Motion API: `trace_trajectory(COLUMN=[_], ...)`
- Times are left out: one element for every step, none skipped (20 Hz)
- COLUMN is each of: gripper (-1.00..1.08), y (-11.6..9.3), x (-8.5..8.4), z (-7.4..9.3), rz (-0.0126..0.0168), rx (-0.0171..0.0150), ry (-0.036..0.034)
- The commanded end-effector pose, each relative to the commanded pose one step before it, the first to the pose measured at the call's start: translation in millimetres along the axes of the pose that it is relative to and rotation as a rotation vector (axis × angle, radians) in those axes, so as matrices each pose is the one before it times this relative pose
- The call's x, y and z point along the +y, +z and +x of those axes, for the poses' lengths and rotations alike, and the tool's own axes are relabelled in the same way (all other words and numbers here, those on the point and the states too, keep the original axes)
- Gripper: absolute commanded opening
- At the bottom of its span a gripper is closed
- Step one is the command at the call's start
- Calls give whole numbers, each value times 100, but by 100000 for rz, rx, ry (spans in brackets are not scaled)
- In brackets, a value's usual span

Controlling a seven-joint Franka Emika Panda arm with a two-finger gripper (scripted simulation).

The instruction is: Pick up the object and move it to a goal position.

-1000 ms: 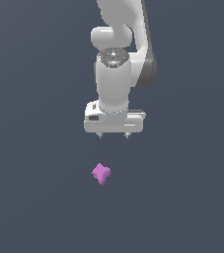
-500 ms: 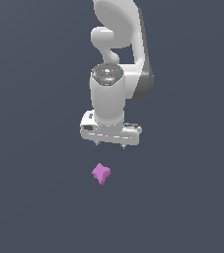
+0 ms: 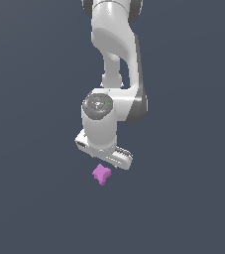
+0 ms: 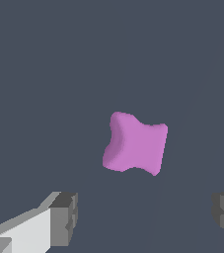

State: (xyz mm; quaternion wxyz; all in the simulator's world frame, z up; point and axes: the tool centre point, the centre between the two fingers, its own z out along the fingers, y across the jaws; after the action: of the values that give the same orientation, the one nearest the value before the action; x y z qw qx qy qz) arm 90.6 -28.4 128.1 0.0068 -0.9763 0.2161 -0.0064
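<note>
The object (image 3: 101,174) is a small matte pink-purple lump with stubby corners, lying on the dark grey floor. My white gripper (image 3: 104,159) hangs just above it, and its hand leaves the whole lump in sight in the exterior view. In the wrist view the object (image 4: 135,143) lies a little off the line between the two grey fingertips (image 4: 64,217), which stand wide apart. The gripper (image 4: 145,213) is open and empty and touches nothing.
The white arm (image 3: 116,59) rises from the gripper to the upper edge of the exterior view. A plain dark grey floor (image 3: 34,198) lies all around.
The arm has come down toward the object and the hand has turned about its axis. The object has not moved.
</note>
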Motion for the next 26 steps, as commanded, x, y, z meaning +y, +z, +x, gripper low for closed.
trace_trajectory(gripper=[100,100,100,100,100,100,100,100,100,100,100,100,100,100,100,100,100,100,100,100,100,100,100,100,100,100], y=[1136,395,366,336,306,275,244,212,180,147,115,82,50,16,-45,41,123,203,279,364,438,515,590,632,560,465], x=[130,33,25,20,14,10,7,5,3,0,1,-1,4,-5,31,-2,-7,-11,27,-19,21,18,16,15,-24,39], z=[920,288,260,233,207,182,158,135,113,91,71,49,33,7,-75,-1,-4,-8,15,-16,5,0,-6,-11,-33,12], rz=[-436,-169,-161,-151,-140,-128,-114,-101,-86,-71,-56,-40,-25,-7,-8,0,0,0,2,0,2,2,2,2,0,3], rx=[-263,-94,-81,-69,-59,-50,-41,-34,-27,-21,-16,-11,-7,-2,-58,0,0,0,7,0,6,6,6,6,0,9], ry=[6114,1987,1819,1655,1489,1328,1168,1009,852,693,541,382,238,69,-470,0,0,0,69,0,69,69,69,69,0,97])
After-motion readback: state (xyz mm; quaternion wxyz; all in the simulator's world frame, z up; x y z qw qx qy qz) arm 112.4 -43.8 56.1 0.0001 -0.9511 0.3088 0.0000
